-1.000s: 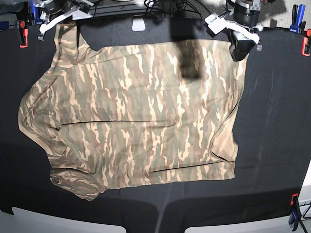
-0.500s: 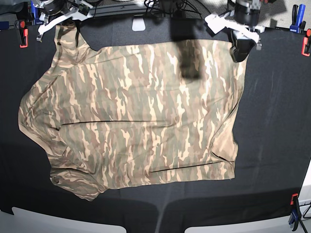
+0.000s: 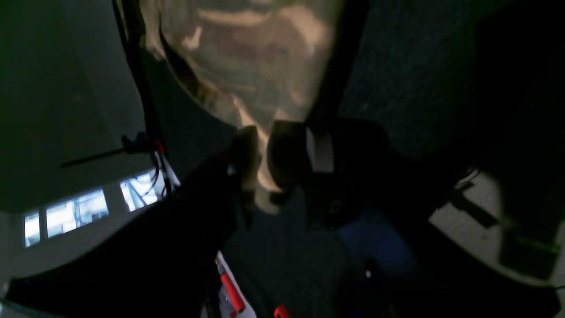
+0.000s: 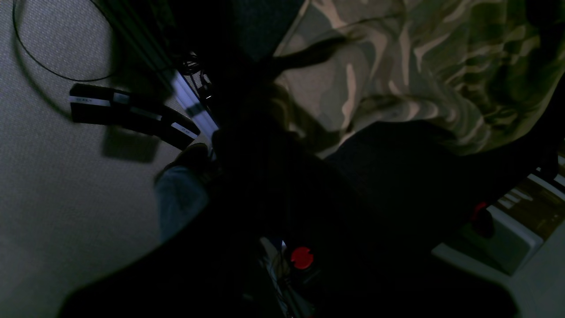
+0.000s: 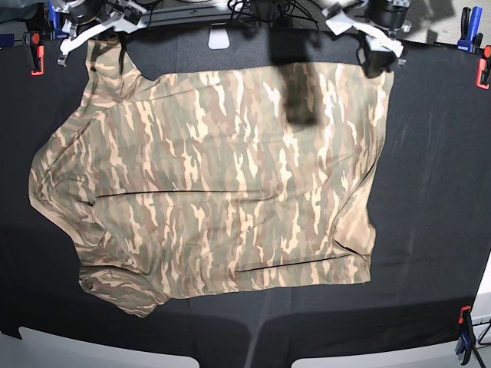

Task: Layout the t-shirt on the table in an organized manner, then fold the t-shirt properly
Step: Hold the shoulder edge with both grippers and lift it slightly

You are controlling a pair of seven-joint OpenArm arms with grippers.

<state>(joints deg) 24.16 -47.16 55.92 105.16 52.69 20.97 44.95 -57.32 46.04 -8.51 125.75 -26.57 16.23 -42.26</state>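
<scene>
1. Where the left gripper (image 5: 376, 55) hangs at the table's far edge, the t-shirt (image 5: 222, 184) spreads from it toward seven o'clock in the base view, its top right corner right at the fingertips.
2. Seen from the left wrist, the two dark fingers (image 3: 287, 154) stand slightly apart, with a strip of tan cloth (image 3: 260, 132) running between them; whether they pinch it I cannot tell.
3. At eleven o'clock of the base view, the right gripper (image 5: 103, 27) sits at the shirt's upper left corner, where a narrow tongue of fabric reaches up to it.
4. Its jaws are together; the right wrist view is too dark to show whether cloth is caught in them.
5. One shirt lies on one table (image 5: 437, 192), and two grippers are in view.
6. Red clamps show at the left (image 5: 36, 55) and right (image 5: 484, 69) edges, with another at the lower right (image 5: 464, 333).
7. Camouflage in tan, beige and olive covers the shirt.
8. It lies mostly flat, with a few long creases.
9. A rumpled sleeve bulges at eight o'clock.
</scene>
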